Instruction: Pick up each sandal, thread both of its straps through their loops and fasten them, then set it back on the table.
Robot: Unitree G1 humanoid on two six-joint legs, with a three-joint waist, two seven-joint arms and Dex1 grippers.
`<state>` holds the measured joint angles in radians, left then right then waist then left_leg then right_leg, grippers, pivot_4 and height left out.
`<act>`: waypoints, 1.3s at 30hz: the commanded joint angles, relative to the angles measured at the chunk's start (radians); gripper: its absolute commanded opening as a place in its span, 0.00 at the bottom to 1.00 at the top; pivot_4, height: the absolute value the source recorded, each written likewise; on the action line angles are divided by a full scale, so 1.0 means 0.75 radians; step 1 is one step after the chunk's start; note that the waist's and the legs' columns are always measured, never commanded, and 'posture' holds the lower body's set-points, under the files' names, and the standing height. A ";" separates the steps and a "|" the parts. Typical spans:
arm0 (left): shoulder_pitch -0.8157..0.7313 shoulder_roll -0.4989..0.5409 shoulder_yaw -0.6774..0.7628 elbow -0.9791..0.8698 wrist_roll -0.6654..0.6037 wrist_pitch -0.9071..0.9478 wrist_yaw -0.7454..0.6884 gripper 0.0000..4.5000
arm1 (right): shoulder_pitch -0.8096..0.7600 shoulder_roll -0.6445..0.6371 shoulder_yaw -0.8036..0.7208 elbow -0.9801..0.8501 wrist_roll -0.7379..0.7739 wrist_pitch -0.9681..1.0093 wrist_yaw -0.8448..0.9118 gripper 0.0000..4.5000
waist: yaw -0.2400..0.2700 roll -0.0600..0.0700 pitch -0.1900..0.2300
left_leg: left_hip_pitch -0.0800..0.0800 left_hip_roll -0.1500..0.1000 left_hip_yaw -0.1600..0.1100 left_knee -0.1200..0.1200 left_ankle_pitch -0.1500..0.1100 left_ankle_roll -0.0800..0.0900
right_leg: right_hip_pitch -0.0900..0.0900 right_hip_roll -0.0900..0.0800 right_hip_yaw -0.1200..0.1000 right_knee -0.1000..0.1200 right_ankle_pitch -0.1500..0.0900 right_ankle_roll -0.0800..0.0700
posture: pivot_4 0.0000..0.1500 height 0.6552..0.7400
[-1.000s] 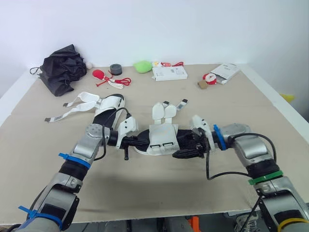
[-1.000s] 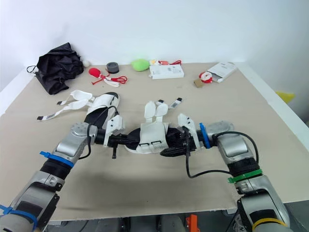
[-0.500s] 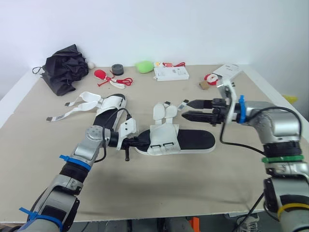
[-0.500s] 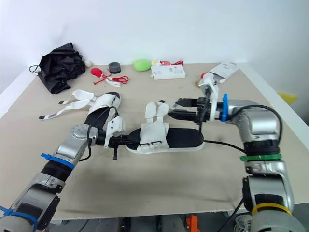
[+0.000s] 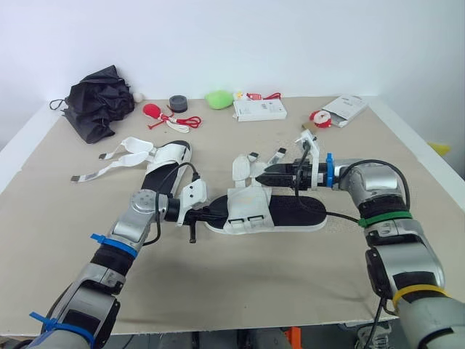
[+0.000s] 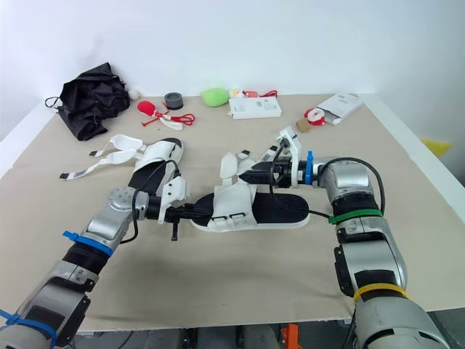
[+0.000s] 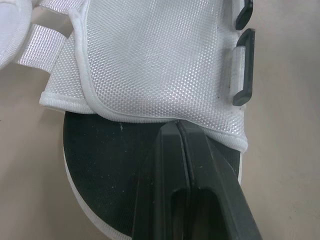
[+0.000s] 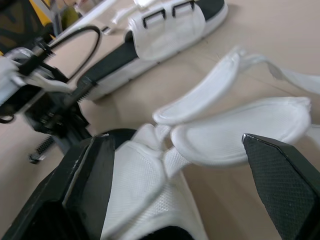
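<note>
1. Sandal (image 5: 290, 211) flat on table (image 5: 240, 291), centre front, long axis left to right between both arms.
2. Left gripper (image 5: 212, 214) at sandal's left end, fingers pressed together, lying on black footbed with tips at edge of white upper.
3. Right gripper (image 5: 263, 176) over far side of sandal, fingers spread wide, pointing left at 2 loose straps (image 5: 245, 166) standing up just ahead of its tips.
4. Loops (image 5: 245, 219) on near side of upper, across from straps; probable need: close on 1 strap, draw it toward robot.
5. Right arm nearer straps; second sandal (image 5: 166, 156) well off to left, unfastened.
</note>
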<state>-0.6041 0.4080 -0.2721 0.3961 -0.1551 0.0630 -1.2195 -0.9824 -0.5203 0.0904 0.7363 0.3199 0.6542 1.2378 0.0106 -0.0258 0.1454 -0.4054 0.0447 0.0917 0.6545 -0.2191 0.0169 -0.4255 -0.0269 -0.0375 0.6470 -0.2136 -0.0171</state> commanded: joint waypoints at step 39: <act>0.122 0.086 -0.071 -0.094 0.071 0.122 0.027 0.00 | -0.356 0.256 -0.396 0.659 -0.005 -0.367 -0.410 0.97 | -0.010 0.003 0.001 | 0.000 0.003 0.001 -0.004 -0.003 -0.001 | -0.002 0.004 0.002 0.000 -0.003 -0.001 | 1.00 1.00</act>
<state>-0.5579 0.4512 -0.2723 0.2796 -0.1559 0.1071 -1.1894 -1.2046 -0.3265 -0.1706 1.2296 0.2932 0.4047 0.9528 0.0028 -0.0232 0.1464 -0.4054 0.0468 0.0928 0.6514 -0.2216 0.0165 -0.4268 -0.0242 -0.0357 0.6470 -0.2162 -0.0180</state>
